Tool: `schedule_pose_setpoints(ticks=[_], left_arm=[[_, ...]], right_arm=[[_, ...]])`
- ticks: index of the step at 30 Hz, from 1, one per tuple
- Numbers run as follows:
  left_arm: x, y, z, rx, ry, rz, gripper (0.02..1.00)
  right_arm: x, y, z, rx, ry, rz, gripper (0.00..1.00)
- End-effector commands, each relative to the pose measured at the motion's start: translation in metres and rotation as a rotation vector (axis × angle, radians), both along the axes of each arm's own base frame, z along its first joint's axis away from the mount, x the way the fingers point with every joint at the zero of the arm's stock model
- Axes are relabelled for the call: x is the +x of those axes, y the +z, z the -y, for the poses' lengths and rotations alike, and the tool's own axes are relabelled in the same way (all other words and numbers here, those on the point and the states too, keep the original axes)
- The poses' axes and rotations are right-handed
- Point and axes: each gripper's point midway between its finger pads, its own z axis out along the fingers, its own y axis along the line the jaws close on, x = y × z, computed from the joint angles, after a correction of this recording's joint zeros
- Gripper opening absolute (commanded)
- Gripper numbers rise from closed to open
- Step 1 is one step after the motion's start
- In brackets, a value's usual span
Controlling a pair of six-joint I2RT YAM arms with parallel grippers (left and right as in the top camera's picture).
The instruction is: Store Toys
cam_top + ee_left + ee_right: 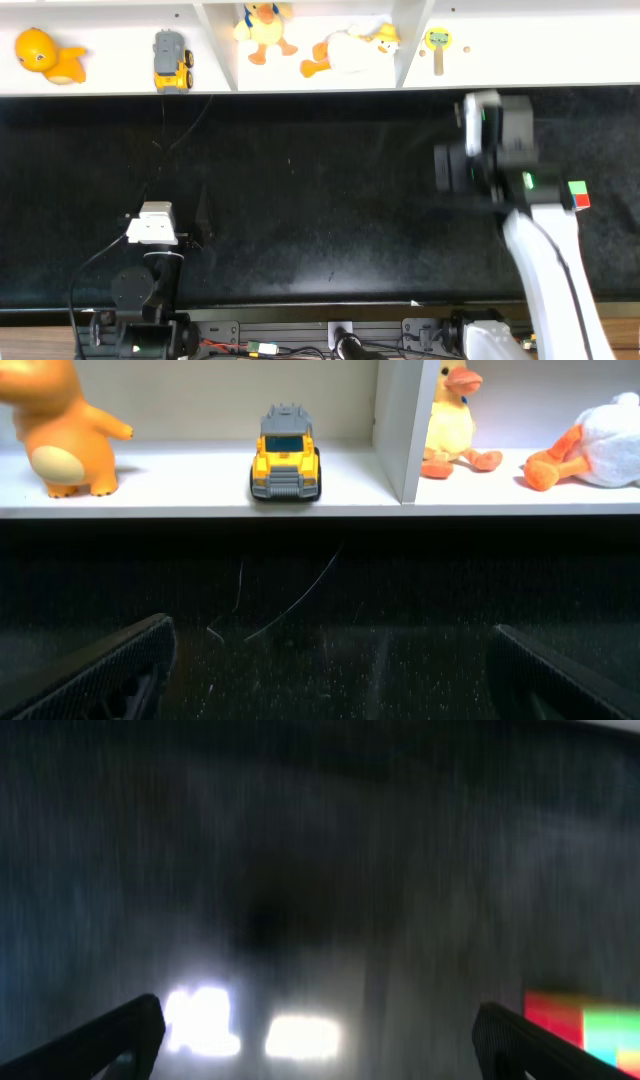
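Left gripper (335, 665): released, fingers spread wide, nothing between them. It is parked in the air near the desk's (300, 200) front-left corner and faces the shelf (320, 82).

Right gripper (320, 1045): also released, fingers wide apart, grasping nothing. It is lifted over the right half of the desk. Its wrist view is blurred.

Cube (577, 195), red and green: lies on the black desk surface near the right edge, about midway between front and back. It is outside the gap between the right gripper's fingers and is not held.

The white shelf runs along the desk's far edge.
- Left bay: orange toy (45, 55) and yellow truck (172, 60), standing apart, truck nose toward the desk.
- Middle bay: yellow duck (265, 28) sitting upright, with the white duck (350, 48) lying on its side beside it.
- Right bay: small stick toy (438, 45) with a green head.
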Motion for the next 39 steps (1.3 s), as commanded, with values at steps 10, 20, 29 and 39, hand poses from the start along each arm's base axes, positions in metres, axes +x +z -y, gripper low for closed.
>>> schedule_pose_setpoints(ticks=[10, 20, 29, 39], left_arm=[[-0.001, 0.001, 0.003, -0.016, -0.016, 0.006, 0.998], [-0.001, 0.001, 0.003, -0.016, -0.015, 0.006, 0.998], [-0.001, 0.001, 0.003, -0.016, -0.016, 0.006, 0.998], [-0.001, 0.001, 0.003, -0.016, -0.016, 0.006, 0.998]], right_arm=[[-0.057, 0.019, -0.009, 0.045, 0.054, 0.043, 0.996], [-0.046, 0.02, 0.045, -0.022, -0.043, 0.063, 0.998], [-0.082, -0.016, 0.141, -0.071, -0.081, -0.116, 0.917], [-0.084, -0.051, 0.212, 0.0, -0.102, -0.057, 0.961]])
